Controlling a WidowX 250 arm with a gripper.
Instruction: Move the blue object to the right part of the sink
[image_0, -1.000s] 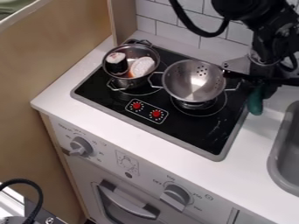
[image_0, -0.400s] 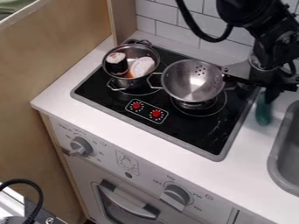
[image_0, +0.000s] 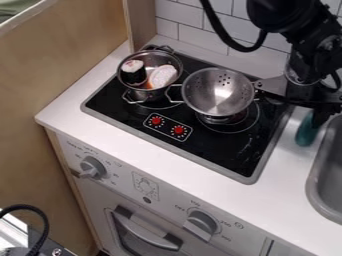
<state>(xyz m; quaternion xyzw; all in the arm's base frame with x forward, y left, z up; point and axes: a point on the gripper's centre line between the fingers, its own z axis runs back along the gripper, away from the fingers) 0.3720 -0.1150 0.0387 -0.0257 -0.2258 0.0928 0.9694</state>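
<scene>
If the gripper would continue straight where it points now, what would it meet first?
Probably the white counter, touched first by the blue object that the gripper seems to hold. Depth is unclear, so the grey sink's rim is also possible.

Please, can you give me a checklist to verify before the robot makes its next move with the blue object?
1. Blue object is at the gripper: ok, its upper end is right beneath.
2. Grip is firm: cannot tell.
3. Blue object is over the sink: not ok, it is left of the rim.
4. Blue object is high enough to pass the rim: cannot tell.
5. Right part of the sink is free: cannot tell, the picture cuts it off.
6. Pot is out of the way: ok, at the stove's left.
</scene>
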